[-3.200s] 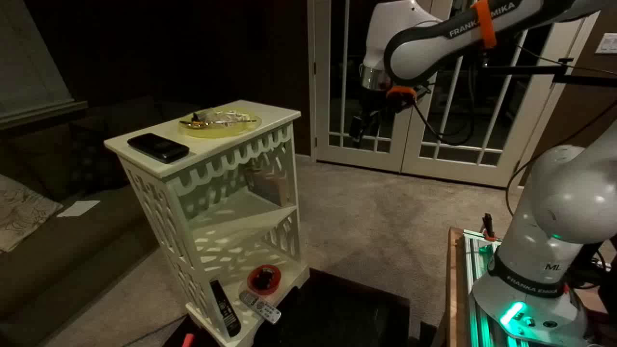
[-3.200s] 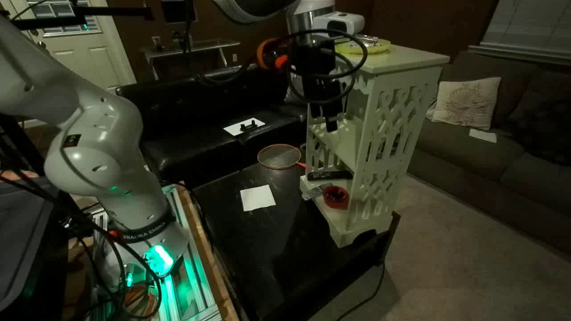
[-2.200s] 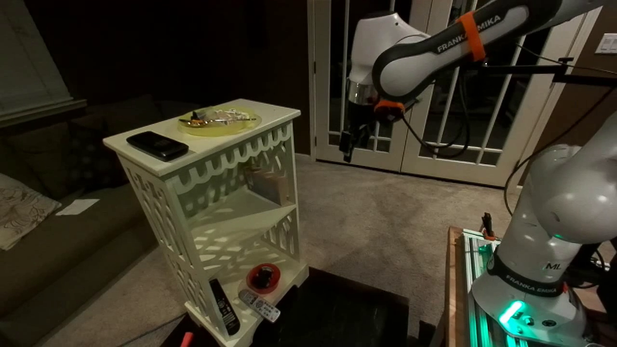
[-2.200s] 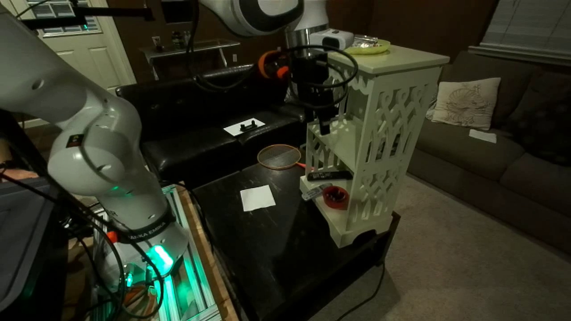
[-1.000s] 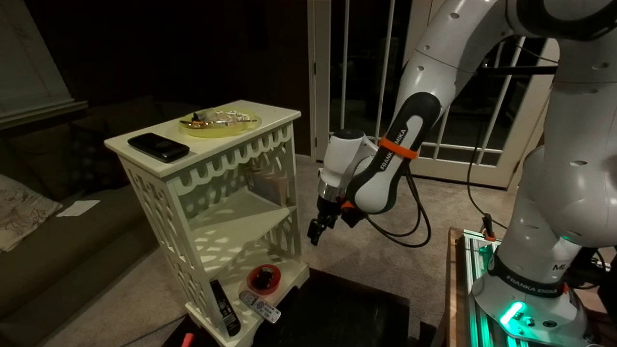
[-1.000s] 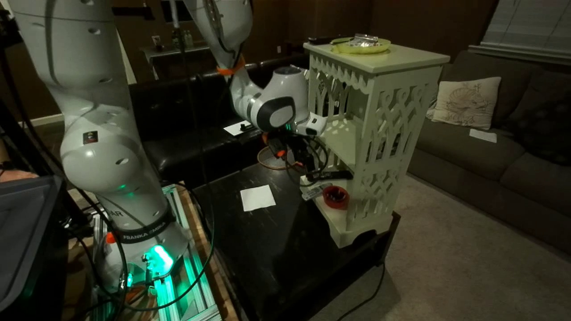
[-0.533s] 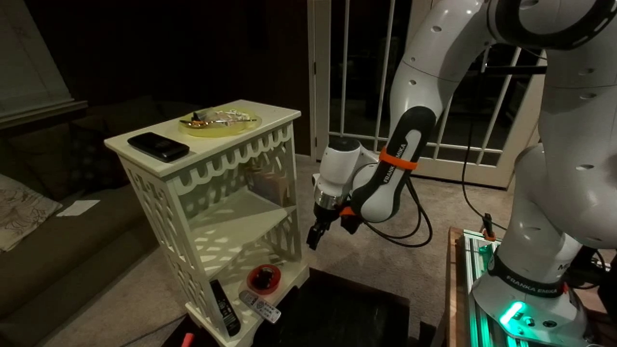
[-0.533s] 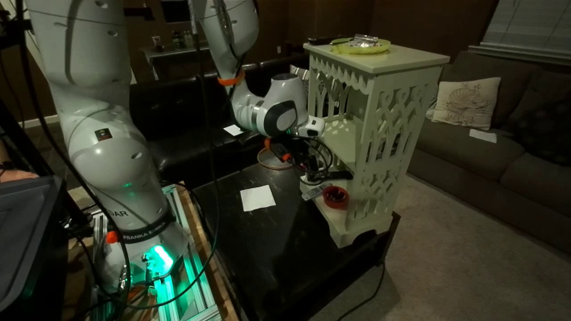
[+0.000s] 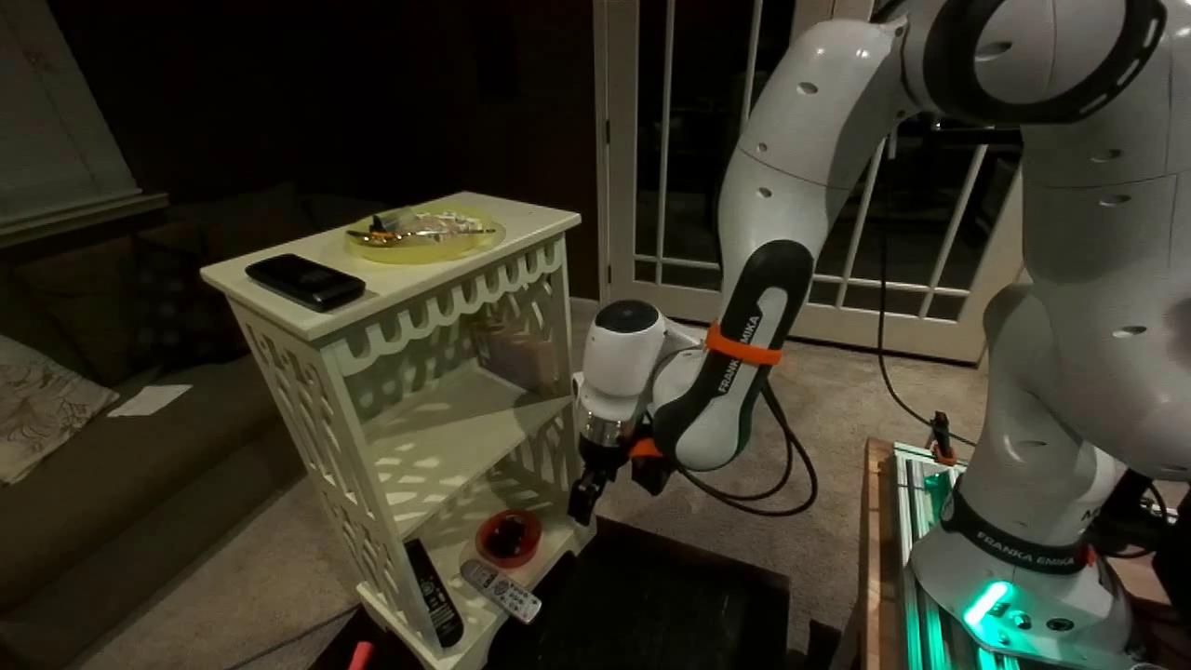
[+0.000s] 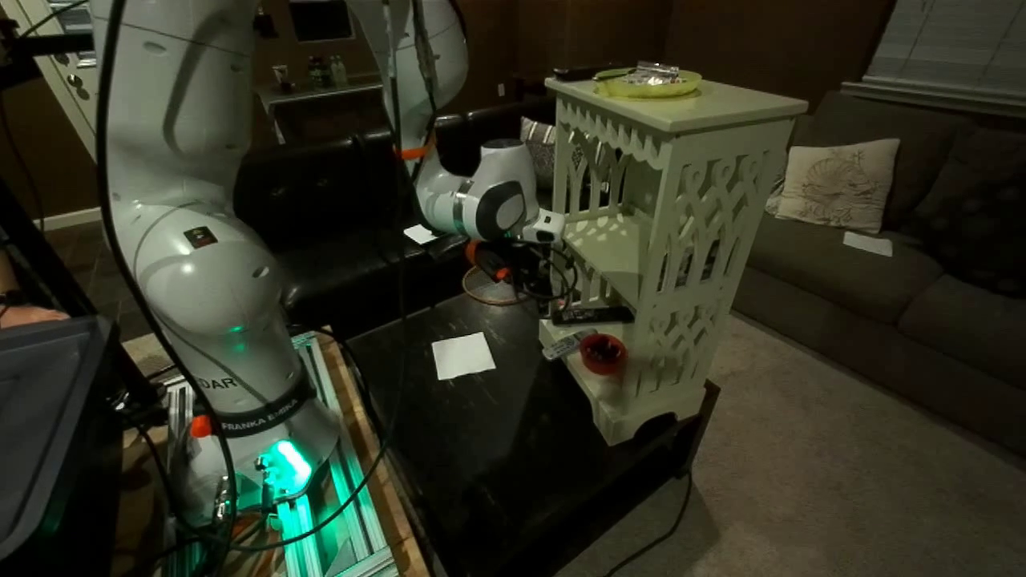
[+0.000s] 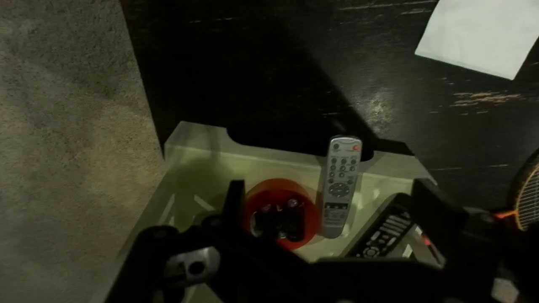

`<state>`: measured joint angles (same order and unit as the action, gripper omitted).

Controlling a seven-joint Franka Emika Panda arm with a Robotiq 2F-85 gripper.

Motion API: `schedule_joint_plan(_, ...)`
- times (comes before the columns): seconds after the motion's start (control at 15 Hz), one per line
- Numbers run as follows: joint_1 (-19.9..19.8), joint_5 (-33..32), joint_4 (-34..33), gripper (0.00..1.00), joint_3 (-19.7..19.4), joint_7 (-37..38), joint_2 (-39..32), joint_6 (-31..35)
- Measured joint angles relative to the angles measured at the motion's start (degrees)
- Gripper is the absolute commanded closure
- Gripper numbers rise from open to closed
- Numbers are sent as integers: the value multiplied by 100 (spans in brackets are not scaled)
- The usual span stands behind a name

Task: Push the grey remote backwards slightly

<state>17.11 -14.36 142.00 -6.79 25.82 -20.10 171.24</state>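
The grey remote [image 9: 502, 591] lies on the bottom shelf of the white cabinet, its end sticking out past the front edge. It also shows in an exterior view [image 10: 563, 345] and in the wrist view [image 11: 342, 185]. My gripper [image 9: 583, 502] is in front of the cabinet's side post, above the bottom shelf and apart from the remote. In the wrist view my gripper [image 11: 330, 195] is open and empty, its dark fingers wide apart, with the grey remote showing between them. In an exterior view the fingertips are lost in darkness and cables.
A red bowl [image 9: 535, 540] with dark contents sits beside the grey remote. A black remote [image 9: 434, 596] lies on its other side. The middle shelf [image 9: 447, 437] is above. The cabinet stands on a dark table [image 10: 481, 457] with a white paper [image 10: 463, 357] and a racket [image 10: 493, 290].
My arm has come down from near the cabinet top to the bottom-shelf level. In the last half second the gripper moved lower and closer to the shelf. The remotes and bowl have not moved.
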Motion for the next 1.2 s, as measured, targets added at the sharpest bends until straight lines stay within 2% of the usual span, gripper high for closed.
schedule_joint_plan(0.27, 442, 622, -509, 0, 135, 192, -730, -18)
schedule_joint_plan(0.53, 580, 1129, -1080, 0, 122, 204, -1469, 220)
schedule_joint_plan(0.93, 1031, 1377, -2143, 0, -288, 191, -2542, 221)
schedule_joint_plan(1.2, 1063, 1374, -2526, 0, -292, -79, -2872, 237)
